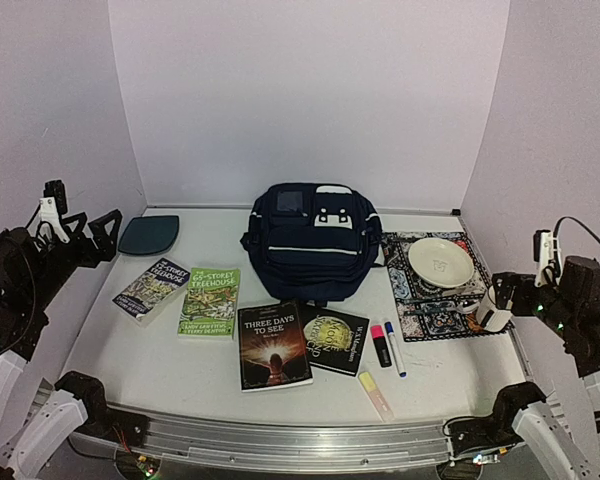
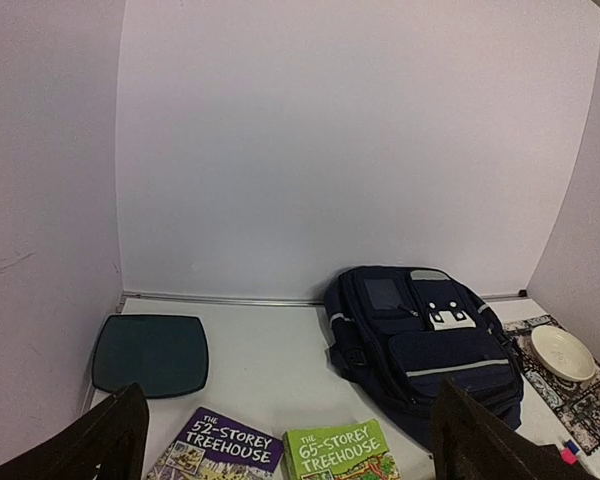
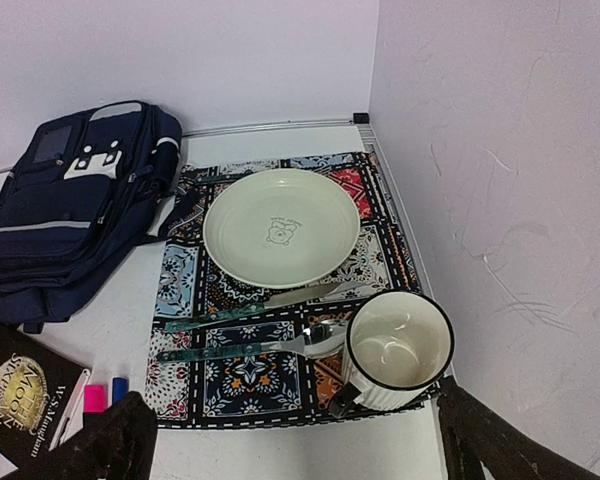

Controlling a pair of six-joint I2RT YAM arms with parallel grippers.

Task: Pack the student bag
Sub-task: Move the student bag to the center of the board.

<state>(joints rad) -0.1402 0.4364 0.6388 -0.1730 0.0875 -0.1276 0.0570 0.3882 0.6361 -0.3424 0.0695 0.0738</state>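
Mid-table, student bag flat; left end effector, right end effector spread.

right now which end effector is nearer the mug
Right. The right end effector is beside the mug; the left end effector is across the table, near the teal pad.

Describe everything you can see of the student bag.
The student bag is a dark navy fabric backpack with thin white stripes, a white patch bearing black buckles, and front pockets that look zipped shut. It lies flat, front up, at the table's far middle, a black strap reaching onto the patterned placemat.
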